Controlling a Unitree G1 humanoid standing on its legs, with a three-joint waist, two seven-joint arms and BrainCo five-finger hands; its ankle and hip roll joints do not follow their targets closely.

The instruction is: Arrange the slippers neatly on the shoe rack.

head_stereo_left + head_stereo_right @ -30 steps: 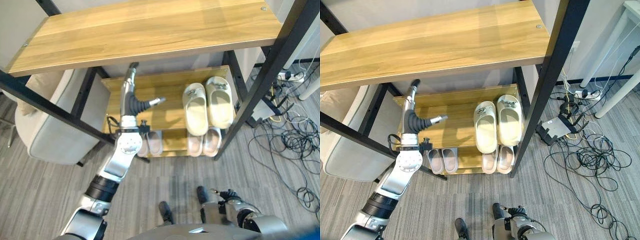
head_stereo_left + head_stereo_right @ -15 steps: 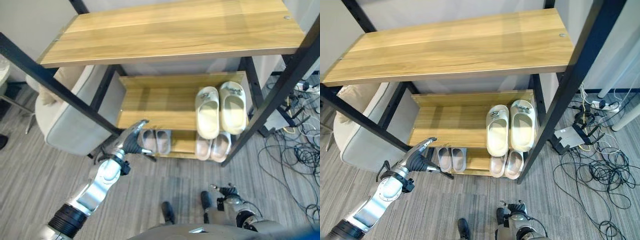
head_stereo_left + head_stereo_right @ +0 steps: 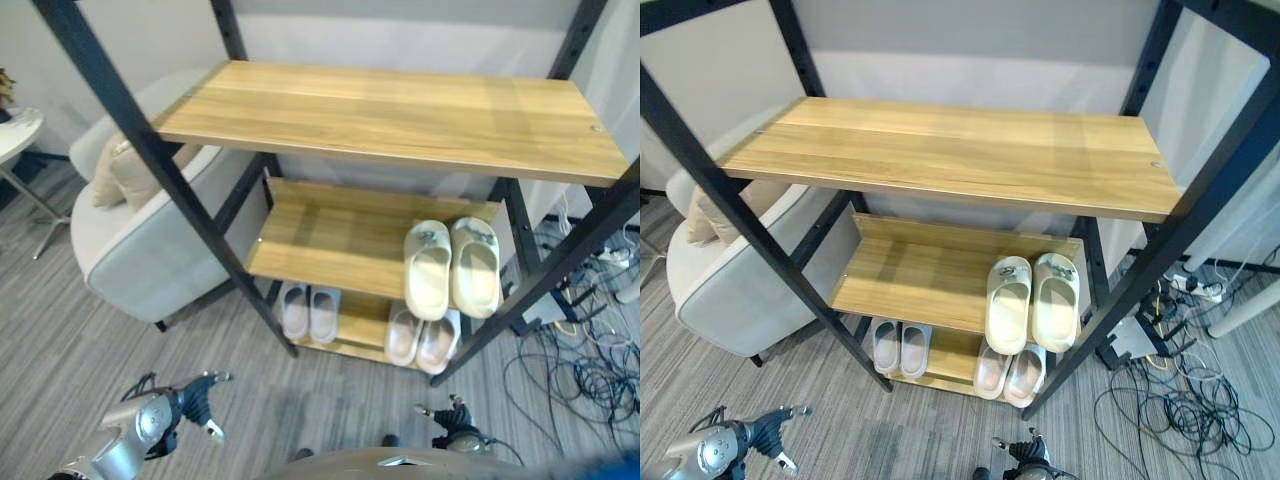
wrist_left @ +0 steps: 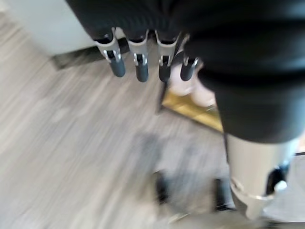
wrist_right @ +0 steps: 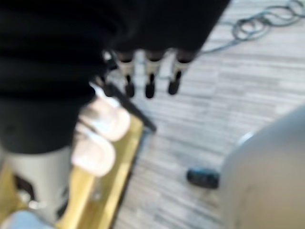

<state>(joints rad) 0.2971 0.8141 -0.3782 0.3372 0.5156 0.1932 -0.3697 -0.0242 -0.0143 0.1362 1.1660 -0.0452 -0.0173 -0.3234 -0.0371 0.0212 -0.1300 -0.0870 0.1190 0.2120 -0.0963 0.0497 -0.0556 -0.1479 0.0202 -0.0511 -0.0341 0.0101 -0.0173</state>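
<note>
Slippers shelved, task seemingly complete.
Left robot hand [image 3: 197, 400] and right robot hand [image 5: 147, 71] hung relaxed, empty; cream slippers [image 3: 450, 266] sat paired on the shoe rack [image 3: 330, 235], nothing apparently left to move.

— What is surrounding the rack?
— A pale grey wall [image 3: 970, 60] is running behind it, and grey wood-grain flooring [image 3: 60, 330] is spreading in front.
— Any furniture?
— A light grey armchair [image 3: 140, 250] is sitting off the rack's left edge (a beige cushion [image 3: 125, 165] is leaning in it), while black cables [image 3: 1185, 400] are tangling on the floor at the right.
</note>
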